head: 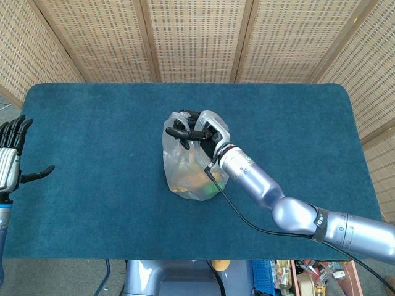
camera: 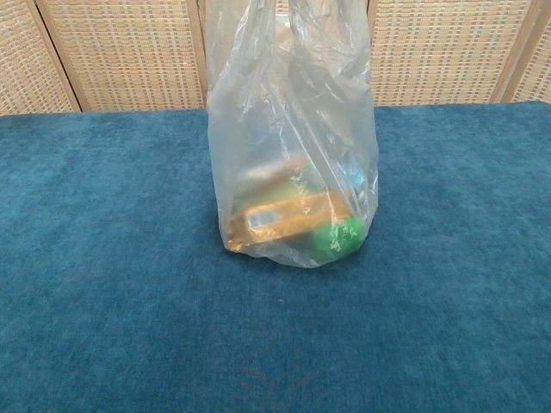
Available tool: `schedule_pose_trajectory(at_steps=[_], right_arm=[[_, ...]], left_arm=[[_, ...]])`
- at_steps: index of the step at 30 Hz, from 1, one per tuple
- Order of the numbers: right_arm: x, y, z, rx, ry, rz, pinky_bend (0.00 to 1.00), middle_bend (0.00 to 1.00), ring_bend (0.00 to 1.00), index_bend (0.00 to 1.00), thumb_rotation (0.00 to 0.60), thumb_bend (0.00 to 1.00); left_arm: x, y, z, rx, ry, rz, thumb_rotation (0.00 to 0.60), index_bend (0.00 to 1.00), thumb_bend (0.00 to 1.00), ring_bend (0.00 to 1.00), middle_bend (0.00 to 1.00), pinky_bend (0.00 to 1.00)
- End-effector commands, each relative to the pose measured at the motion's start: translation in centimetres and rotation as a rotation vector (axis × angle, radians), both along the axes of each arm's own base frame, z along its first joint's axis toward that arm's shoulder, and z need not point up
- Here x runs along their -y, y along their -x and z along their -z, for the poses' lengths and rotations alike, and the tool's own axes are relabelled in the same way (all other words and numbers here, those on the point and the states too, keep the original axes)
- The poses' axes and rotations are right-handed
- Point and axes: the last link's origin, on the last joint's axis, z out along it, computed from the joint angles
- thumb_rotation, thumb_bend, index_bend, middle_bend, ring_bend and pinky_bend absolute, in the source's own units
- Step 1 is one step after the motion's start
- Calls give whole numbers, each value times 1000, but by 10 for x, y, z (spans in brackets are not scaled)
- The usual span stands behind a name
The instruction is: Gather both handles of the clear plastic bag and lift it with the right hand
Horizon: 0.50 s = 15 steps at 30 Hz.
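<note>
The clear plastic bag stands near the middle of the blue tabletop, its bottom apparently resting on the cloth in the chest view, with a yellow-brown packet and a green item showing through its lower part. In the head view the right hand sits at the bag's mouth with its dark fingers curled through the bunched handles, so it is grasping them; whether both loops are fully caught is hard to tell from above. The left hand hangs off at the tabletop's left edge, released, fingers spread and holding nothing. The gathering looks done and the lift is the step in hand. The next move calls for a straight, steady raise with the fingers kept closed, so neither handle slips free and the load does not swing.
</note>
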Motion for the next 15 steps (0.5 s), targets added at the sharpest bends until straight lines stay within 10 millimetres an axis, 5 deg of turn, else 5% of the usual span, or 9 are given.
schedule_pose_trajectory(at_steps=[1, 8, 15], right_arm=[[1, 1, 0, -34, 2, -20, 835, 762, 673, 735, 600, 147], [2, 2, -1, -81, 28, -54, 835, 758, 661, 707, 600, 201], [3, 2, -4, -146, 75, -94, 835, 754, 655, 702, 600, 754]], left_arm=[[7, 4, 0, 30, -13, -17, 600, 0, 113, 0, 0, 0], [14, 16, 4, 80, -20, -47, 600, 0, 114, 0, 0, 0], [15, 21, 5, 99, -21, -51, 600, 0, 117, 0, 0, 0]])
